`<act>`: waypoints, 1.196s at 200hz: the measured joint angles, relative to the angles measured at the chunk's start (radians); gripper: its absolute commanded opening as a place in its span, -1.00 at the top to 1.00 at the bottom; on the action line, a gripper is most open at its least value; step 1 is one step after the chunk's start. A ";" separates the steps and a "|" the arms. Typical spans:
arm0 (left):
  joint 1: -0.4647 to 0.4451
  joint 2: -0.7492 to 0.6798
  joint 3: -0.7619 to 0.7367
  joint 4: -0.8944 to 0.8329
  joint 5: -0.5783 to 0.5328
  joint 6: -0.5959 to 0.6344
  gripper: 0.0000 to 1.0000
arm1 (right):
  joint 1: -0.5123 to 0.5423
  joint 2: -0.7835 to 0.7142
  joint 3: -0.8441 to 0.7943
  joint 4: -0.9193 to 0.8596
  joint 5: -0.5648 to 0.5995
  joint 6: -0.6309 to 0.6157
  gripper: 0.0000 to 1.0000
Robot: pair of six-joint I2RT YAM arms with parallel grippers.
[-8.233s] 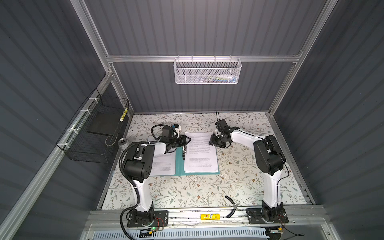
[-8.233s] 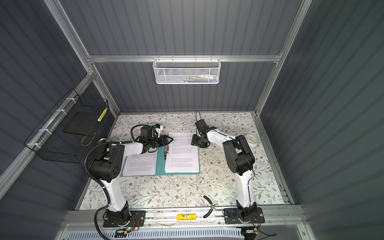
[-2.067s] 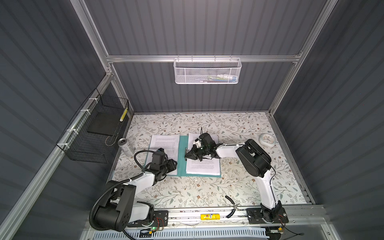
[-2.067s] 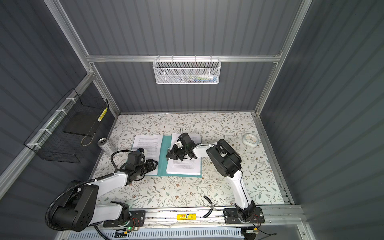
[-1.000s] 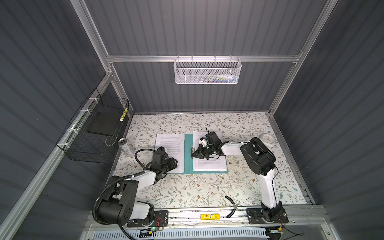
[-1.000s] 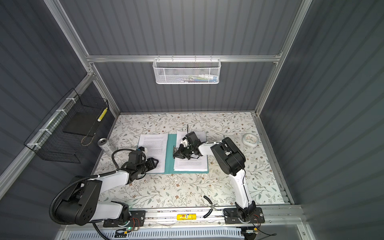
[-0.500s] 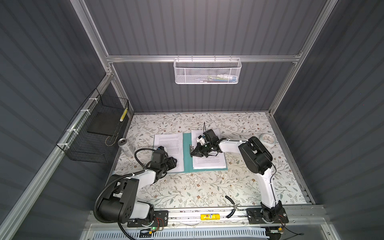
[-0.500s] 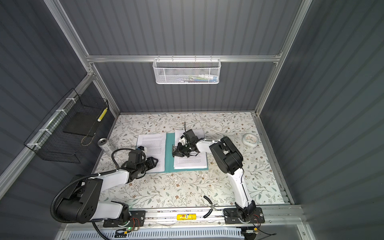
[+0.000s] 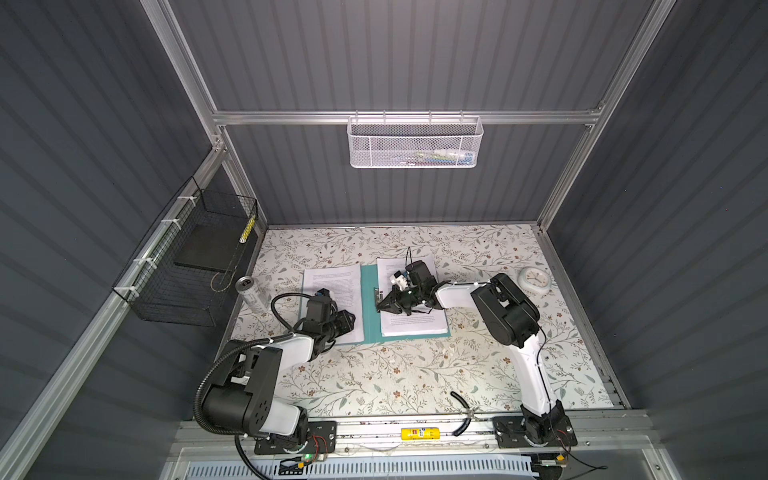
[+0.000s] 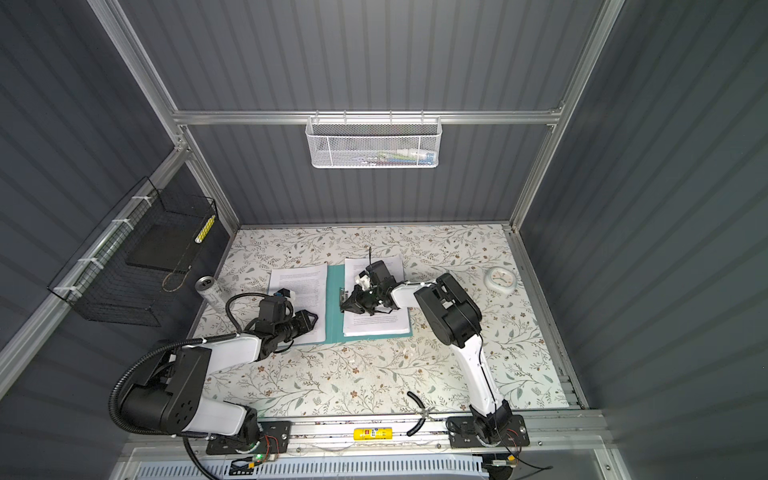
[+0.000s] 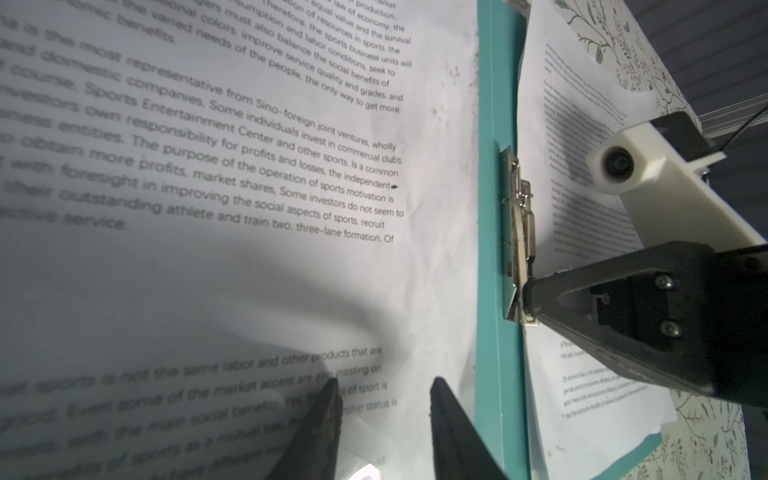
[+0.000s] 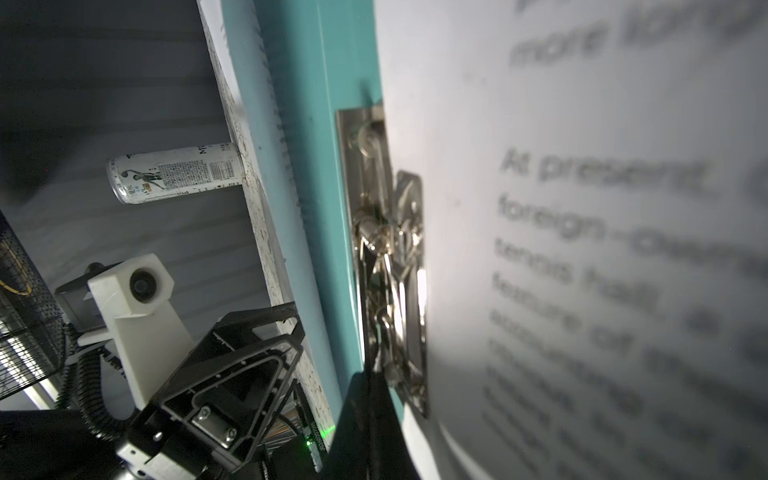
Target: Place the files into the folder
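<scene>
A: The right pincer (image 9: 380,308), how does it stand in a top view?
B: Jaws together, the tip touching the near end of the clip (image 9: 377,294) on the open folder (image 9: 368,320). Files (image 9: 415,326) lie right of the spine, one sheet (image 9: 332,282) left of it.
A: The left wrist view?
B: The left pincer (image 11: 382,388) has its jaws apart over that sheet, gripping nothing.
A: The right wrist view?
B: The clip (image 12: 390,270) sits beside the paper edge. The step in hand, I think, is the clip; next it must open, then the sheet goes under
</scene>
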 measured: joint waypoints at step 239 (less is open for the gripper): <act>-0.001 0.011 0.010 -0.003 0.019 0.000 0.26 | -0.018 -0.031 -0.008 -0.122 -0.001 -0.067 1.00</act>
